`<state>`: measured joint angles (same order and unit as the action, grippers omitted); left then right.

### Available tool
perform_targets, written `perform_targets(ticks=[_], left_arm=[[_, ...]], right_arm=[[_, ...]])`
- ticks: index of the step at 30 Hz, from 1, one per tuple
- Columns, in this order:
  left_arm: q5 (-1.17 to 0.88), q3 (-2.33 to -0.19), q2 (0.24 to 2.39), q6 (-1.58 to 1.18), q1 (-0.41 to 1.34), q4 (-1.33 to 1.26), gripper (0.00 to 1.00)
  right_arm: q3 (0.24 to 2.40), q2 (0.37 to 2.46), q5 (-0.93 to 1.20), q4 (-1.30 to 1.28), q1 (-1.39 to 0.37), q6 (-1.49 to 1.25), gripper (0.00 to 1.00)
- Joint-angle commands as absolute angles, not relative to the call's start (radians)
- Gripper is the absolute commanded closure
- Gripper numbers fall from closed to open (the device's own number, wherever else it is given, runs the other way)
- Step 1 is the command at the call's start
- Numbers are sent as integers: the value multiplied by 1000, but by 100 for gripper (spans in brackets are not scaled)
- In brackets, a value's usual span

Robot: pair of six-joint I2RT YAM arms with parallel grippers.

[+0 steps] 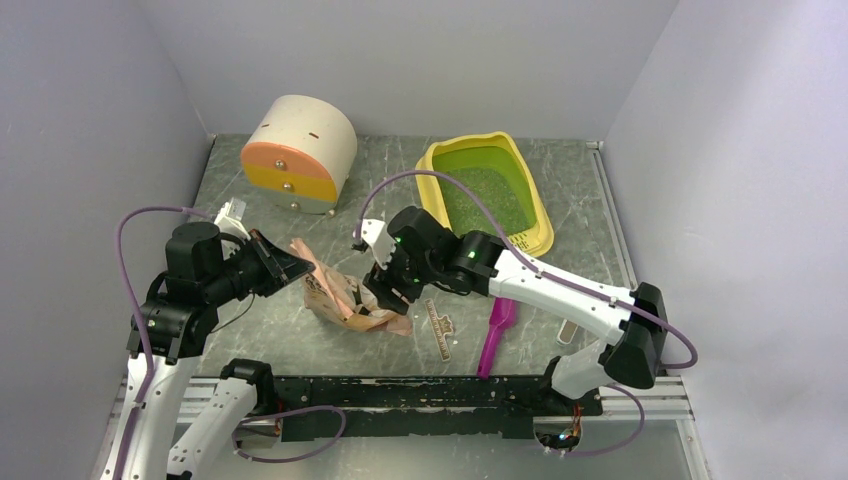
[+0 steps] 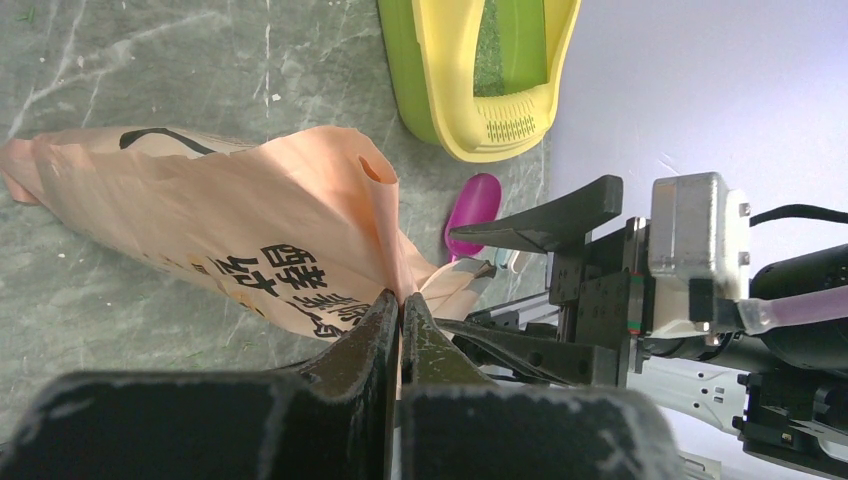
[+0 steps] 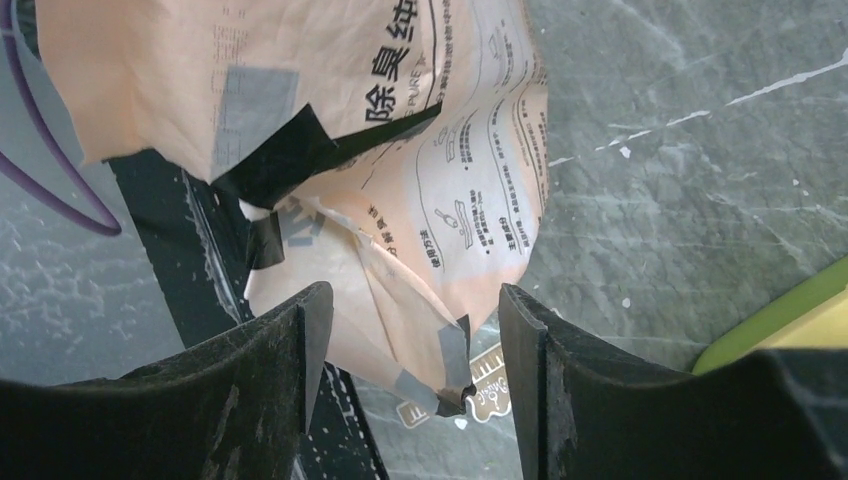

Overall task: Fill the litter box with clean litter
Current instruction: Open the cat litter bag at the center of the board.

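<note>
left gripper: clenched on pink litter bag edge | right gripper: jaws apart around bag corner | litter box: table back, right of centre, clean litter inside

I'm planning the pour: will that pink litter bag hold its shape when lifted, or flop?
Probably floppy: the bag lies creased and draped where the left tool pinches its edge. Maybe light, though it looks bulged out and its contents are hidden. Its film looks smooth, so it might slip from the open right tool.
</note>
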<state>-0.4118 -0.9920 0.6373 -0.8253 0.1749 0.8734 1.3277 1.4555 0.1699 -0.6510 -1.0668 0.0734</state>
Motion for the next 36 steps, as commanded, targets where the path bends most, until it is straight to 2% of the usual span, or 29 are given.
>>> perform_targets(ticks=[1, 8, 11, 15, 17, 20, 21, 25, 28, 33, 36], left_arm=[[-435, -1037, 627, -830, 177, 848, 95], [-431, -1045, 627, -826, 178, 854, 95], [-427, -1043, 620, -826, 178, 860, 95], [-425, -1043, 617, -826, 178, 862, 95], [-425, -1043, 618, -826, 178, 861, 95], [-423, -1044, 618, -825, 178, 860, 95], [-422, -1046, 618, -824, 178, 860, 95], [-409, -1051, 620, -827, 178, 861, 95], [-384, -1055, 621, -836, 178, 859, 95], [-351, -1054, 623, -865, 178, 829, 95], [-334, -1060, 632, -875, 178, 826, 95]], right_arm=[[1348, 1476, 227, -712, -1065, 142, 35], [1362, 1508, 251, -718, -1063, 143, 44], [1371, 1512, 262, -720, -1063, 148, 57], [1378, 1520, 324, -741, -1062, 170, 57], [1381, 1527, 330, -759, -1062, 176, 66], [1392, 1532, 304, -763, -1062, 162, 98], [1394, 1529, 274, -756, -1063, 146, 100], [1382, 1478, 62, -690, -1062, 71, 100], [1329, 1376, -180, -540, -1064, -65, 100], [1081, 1160, -373, -113, -1128, -179, 100], [1006, 1133, -468, -19, -1154, -233, 100]])
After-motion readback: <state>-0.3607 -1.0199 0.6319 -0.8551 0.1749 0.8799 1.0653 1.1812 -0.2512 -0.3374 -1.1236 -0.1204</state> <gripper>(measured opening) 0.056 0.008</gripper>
